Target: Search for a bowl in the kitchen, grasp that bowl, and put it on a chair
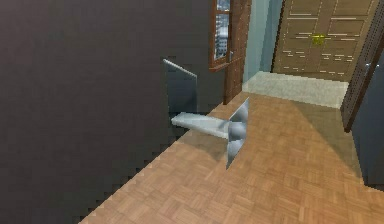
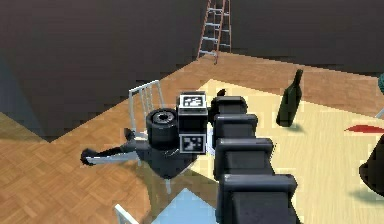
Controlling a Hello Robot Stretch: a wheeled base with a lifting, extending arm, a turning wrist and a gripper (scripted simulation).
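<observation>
arm side view has the gripper holding nothing near the chair, so finding and grasping a bowl remain.

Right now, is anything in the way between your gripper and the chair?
No, nothing visible stands between them: the gripper is already close by the white chair. The dark bottle stands apart on the pale surface, toward the arm side view's right.
</observation>
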